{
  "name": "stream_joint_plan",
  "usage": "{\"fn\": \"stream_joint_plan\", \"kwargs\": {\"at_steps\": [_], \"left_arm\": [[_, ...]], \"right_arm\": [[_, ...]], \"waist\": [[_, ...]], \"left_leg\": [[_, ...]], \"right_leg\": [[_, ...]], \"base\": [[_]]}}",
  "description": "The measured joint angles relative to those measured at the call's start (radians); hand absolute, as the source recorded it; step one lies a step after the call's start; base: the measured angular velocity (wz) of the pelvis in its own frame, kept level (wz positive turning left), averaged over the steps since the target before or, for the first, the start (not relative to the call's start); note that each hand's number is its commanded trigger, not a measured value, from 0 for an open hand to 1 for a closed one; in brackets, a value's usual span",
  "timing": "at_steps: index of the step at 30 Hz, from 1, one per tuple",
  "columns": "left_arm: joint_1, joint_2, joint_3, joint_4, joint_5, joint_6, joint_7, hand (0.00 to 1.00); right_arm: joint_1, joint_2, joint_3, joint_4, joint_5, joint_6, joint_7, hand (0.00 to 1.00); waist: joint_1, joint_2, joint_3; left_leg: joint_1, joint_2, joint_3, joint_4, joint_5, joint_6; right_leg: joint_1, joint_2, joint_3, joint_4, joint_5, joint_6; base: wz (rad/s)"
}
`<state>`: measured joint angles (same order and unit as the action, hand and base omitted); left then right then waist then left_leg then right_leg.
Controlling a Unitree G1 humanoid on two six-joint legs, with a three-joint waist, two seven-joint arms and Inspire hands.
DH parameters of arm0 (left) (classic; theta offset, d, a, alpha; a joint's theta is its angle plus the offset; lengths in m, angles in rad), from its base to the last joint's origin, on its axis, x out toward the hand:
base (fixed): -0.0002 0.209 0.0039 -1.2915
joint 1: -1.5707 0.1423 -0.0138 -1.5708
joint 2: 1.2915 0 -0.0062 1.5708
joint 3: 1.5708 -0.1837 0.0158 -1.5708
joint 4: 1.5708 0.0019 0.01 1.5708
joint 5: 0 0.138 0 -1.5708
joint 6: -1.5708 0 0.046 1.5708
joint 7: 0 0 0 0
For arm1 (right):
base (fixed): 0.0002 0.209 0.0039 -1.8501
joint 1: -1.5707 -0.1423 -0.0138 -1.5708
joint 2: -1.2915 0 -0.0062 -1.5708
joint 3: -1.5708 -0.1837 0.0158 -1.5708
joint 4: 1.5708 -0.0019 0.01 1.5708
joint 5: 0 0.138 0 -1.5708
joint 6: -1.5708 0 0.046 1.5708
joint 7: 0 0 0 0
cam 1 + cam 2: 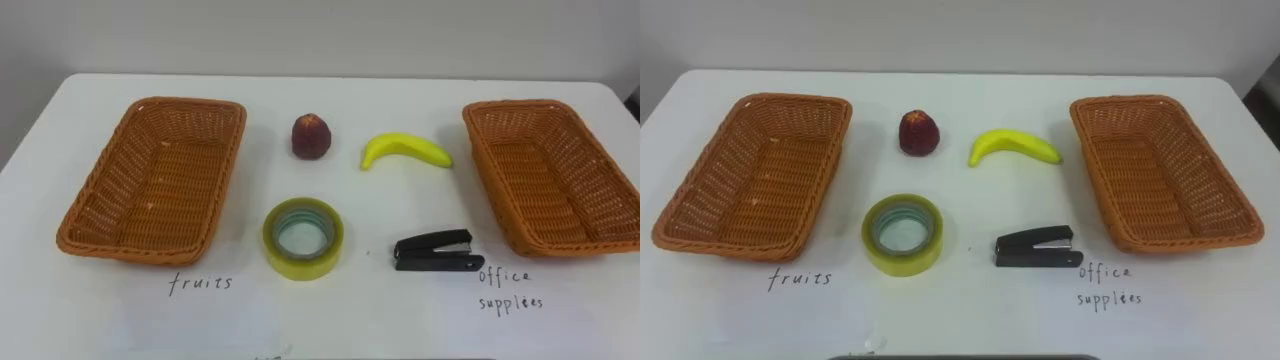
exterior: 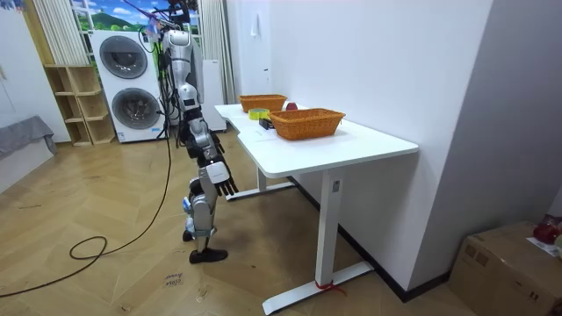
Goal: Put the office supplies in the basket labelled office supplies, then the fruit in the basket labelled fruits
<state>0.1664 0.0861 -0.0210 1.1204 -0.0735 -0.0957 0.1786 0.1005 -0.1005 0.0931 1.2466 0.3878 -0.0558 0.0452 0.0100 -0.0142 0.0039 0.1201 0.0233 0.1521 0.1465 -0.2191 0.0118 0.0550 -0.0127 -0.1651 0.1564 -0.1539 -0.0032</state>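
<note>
On the white table (image 1: 330,320) a dark red apple (image 1: 311,136) and a yellow banana (image 1: 405,150) lie in the far middle. A yellow-green tape roll (image 1: 300,268) and a black stapler (image 1: 435,250) lie nearer me. An empty wicker basket (image 1: 100,190) stands at the left above the handwritten word "fruits" (image 1: 200,283). A second empty wicker basket (image 1: 560,180) stands at the right above "office supplies" (image 1: 505,288). In the room view I stand upright at the table's long side, and my right hand (image 2: 224,186) hangs by my thigh with straight fingers, holding nothing.
The table (image 2: 351,140) stands against a white wall. Behind me are two stacked washing machines (image 2: 132,88) and a wooden shelf (image 2: 75,105). A cardboard box (image 2: 514,263) sits on the floor at the room view's right.
</note>
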Motion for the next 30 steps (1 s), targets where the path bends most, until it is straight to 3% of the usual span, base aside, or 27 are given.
{"fn": "stream_joint_plan", "kwargs": {"at_steps": [13,26,30], "left_arm": [[0.019,0.001,0.015,0.0,0.039,-0.008,0.096,0.0],[0.025,0.005,0.017,0.01,0.044,-0.011,0.1,0.0],[0.026,0.006,0.018,0.01,0.044,-0.003,0.1,0.0]], "right_arm": [[-0.008,0.005,0.003,0.029,0.041,-0.011,0.0,0.0],[0.008,0.005,-0.007,0.026,0.081,-0.011,-0.003,0.0],[0.022,0.005,-0.021,0.016,0.115,-0.009,-0.025,0.0]], "waist": [[-0.002,0.001,0.0019],[-0.006,-0.001,0.0026],[-0.008,0.0,-0.0007]], "left_leg": [[0.017,0.001,0.0,-0.014,0.0,0.0],[0.024,0.0,0.01,-0.016,0.0,0.0],[0.015,0.002,0.006,-0.018,-0.003,0.0]], "right_leg": [[0.013,0.006,0.017,-0.004,0.0,0.0],[0.014,0.005,0.025,-0.003,0.0,0.001],[0.007,0.008,0.025,-0.003,0.0,0.001]], "base": [[-0.01],[-0.01],[0.0]]}}
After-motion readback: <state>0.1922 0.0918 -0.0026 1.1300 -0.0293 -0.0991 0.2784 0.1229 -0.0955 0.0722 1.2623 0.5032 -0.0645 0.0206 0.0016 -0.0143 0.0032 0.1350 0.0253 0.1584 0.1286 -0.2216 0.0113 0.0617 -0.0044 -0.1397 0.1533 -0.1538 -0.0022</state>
